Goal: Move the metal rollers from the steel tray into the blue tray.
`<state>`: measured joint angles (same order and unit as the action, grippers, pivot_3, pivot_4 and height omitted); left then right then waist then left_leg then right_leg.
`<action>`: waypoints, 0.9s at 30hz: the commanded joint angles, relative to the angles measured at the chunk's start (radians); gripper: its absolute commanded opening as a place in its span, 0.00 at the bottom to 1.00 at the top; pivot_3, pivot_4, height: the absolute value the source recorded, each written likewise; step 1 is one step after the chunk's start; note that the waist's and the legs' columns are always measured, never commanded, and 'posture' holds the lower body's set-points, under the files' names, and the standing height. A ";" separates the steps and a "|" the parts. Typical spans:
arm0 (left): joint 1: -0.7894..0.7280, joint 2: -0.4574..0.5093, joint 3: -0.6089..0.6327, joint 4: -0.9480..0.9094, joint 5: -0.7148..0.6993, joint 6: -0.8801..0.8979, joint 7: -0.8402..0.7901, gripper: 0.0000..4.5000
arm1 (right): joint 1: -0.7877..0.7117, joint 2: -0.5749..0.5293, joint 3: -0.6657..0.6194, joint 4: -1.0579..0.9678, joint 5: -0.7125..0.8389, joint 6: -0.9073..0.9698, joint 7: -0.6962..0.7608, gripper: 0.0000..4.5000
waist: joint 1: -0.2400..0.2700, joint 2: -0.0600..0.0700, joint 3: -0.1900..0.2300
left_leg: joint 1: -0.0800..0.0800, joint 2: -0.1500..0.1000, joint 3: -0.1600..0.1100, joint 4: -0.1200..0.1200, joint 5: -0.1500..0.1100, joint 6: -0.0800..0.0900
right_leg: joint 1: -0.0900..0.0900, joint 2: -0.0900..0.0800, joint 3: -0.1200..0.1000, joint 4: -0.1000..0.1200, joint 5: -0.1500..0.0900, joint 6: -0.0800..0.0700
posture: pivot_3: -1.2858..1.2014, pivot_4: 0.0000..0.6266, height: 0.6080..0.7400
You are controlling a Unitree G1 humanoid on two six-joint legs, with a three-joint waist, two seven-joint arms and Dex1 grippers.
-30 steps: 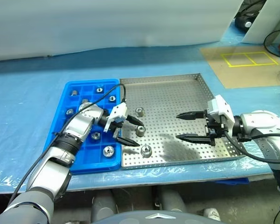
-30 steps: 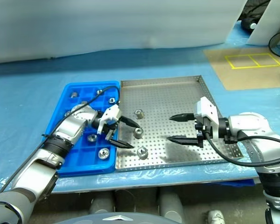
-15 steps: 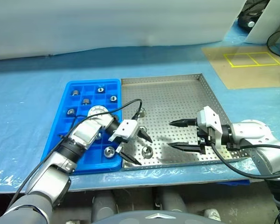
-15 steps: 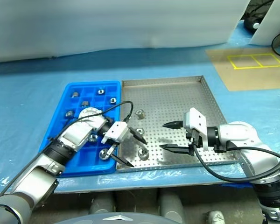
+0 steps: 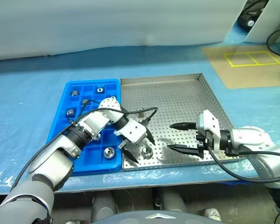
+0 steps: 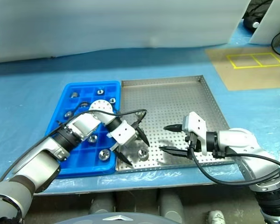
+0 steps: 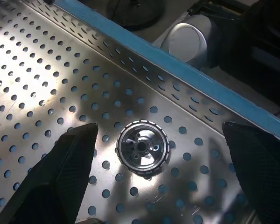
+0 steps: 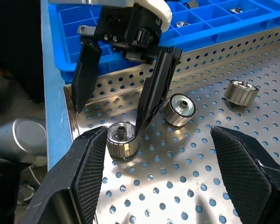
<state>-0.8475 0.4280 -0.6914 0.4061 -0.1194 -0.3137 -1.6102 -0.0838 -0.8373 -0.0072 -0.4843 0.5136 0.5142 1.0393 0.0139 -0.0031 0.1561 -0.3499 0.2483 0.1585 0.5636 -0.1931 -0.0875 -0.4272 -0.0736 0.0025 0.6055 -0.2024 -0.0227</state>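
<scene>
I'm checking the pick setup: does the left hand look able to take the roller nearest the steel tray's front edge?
Probably yes. The left hand is open above that roller, one finger on either side of it in the left wrist view, and nothing lies between them on the steel tray.

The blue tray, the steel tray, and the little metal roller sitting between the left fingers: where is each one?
blue tray (image 5: 71, 115): left eye view, bare far-left compartments.
steel tray (image 5: 172, 95): left eye view, bare perforated floor.
metal roller (image 7: 143, 147): left wrist view, its shiny top face.
</scene>
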 commanded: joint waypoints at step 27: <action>-0.023 -0.144 0.046 0.192 0.147 -0.169 0.096 0.37 | -0.017 0.009 -0.011 -0.001 -0.009 -0.035 -0.055 0.81 | 0.000 0.000 0.000 | 0.000 -0.001 0.000 0.000 -0.001 0.001 | 0.000 0.000 0.001 0.000 0.000 0.000 | 0.40 0.24 1.00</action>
<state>-0.8546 0.2908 -0.6793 0.5854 0.0197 -0.4536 -1.5456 -0.0838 -0.8322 -0.0088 -0.4747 0.5065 0.4991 0.9838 0.0140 -0.0034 0.1563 -0.3502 0.2470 0.1588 0.5639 -0.1939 -0.0860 -0.4272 -0.0741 0.0032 0.6053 -0.2026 -0.0224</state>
